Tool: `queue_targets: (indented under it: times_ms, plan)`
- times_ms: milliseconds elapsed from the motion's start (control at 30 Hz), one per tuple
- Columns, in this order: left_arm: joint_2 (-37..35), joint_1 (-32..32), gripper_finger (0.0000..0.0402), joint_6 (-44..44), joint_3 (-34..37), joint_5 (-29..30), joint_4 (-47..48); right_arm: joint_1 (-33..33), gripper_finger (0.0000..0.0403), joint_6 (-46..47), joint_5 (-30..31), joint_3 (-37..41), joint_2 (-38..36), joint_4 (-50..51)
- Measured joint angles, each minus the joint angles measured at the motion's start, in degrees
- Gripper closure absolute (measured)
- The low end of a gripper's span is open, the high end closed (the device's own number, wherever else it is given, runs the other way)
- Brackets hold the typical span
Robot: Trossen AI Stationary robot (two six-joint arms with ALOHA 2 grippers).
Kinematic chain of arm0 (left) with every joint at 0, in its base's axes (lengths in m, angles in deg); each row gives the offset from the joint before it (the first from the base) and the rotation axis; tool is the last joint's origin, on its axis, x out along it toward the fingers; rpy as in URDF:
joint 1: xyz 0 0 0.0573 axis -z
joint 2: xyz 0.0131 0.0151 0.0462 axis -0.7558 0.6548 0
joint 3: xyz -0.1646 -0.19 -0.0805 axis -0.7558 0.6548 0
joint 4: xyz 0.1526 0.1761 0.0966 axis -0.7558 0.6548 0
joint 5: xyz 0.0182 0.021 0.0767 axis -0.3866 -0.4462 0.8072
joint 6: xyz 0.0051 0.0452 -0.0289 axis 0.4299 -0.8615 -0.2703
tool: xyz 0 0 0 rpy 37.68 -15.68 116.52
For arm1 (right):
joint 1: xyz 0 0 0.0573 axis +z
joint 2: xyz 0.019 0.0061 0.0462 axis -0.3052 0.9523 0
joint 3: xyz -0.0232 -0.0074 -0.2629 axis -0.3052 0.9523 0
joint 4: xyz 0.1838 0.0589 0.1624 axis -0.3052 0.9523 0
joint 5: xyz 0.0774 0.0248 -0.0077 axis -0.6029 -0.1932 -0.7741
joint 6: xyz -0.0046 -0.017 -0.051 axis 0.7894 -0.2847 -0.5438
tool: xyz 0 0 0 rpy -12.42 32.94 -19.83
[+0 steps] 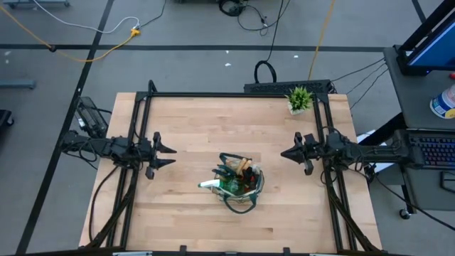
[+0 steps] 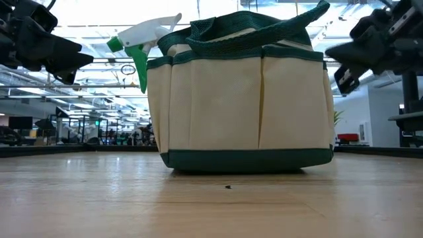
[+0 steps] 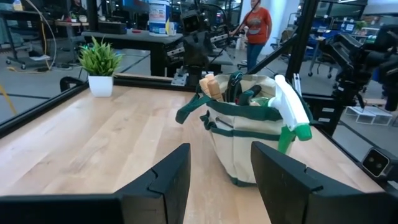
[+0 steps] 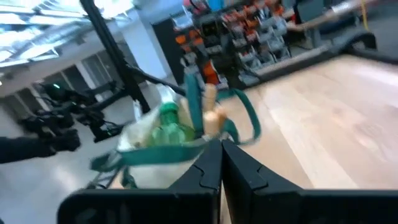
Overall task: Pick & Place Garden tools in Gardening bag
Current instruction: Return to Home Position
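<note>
One gardening bag point(image 2: 244, 106) stands upright on the bench point(image 1: 213, 121), beige with dark green trim and a green strap looped over its top. It lies between the two sets of jaws, ahead of each and well apart from both, a little to one side of the line that joins them

One green spray bottle point(image 2: 149, 33) leans out of the bag, its white nozzle poking over the rim on the side facing the left arm. At least two wooden handles point(image 3: 211, 87) stick up from the middle of the bag, with one dark green grip just beside them. The rest of the tools sit too deep in the bag to count

One small potted plant point(image 1: 299, 98) stands at the far corner of the bench, behind the right arm's jaws and well away from the bag

There are two arms, one reaching in level from each side of the bench. They point at one another and hang clear above the wood. The left gripper point(image 1: 170, 156) has its jaws partly open with nothing between them, and the bag stands straight ahead of the gap. The right gripper point(image 1: 284, 153) has its jaws fully shut and holds nothing

Past the bench, one person point(image 3: 256, 25) in an orange-red top stands in the room. A white tub with a blue label point(image 3: 158, 15) sits on a far table, its writing too small to read
</note>
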Motion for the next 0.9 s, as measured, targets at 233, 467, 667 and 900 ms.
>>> queue_targets:
  times_ms: [233, 467, 667, 900]
  plan:
    - [0.0, -0.02, 0.0227, -0.72, 0.0, 0.11, 0.04, 1.12, 0.0403, -4.16, -0.79, -1.6, -0.79, -3.05]
    - [0.0, 0.0, 0.0227, -1.46, 0.0, 0.13, 0.09, 1.1, 0.0403, -2.63, -1.66, -1.9, -0.27, 1.96]
    - [0.0, 0.0, 0.0227, -1.49, 0.0, 0.13, 0.09, 1.1, 0.0403, -2.69, -1.7, -1.9, 0.0, 2.0]
    - [0.0, -0.02, 0.0227, -1.41, 0.02, 0.15, -0.09, 1.15, 0.0403, -2.68, -1.7, -1.9, -0.33, 2.0]
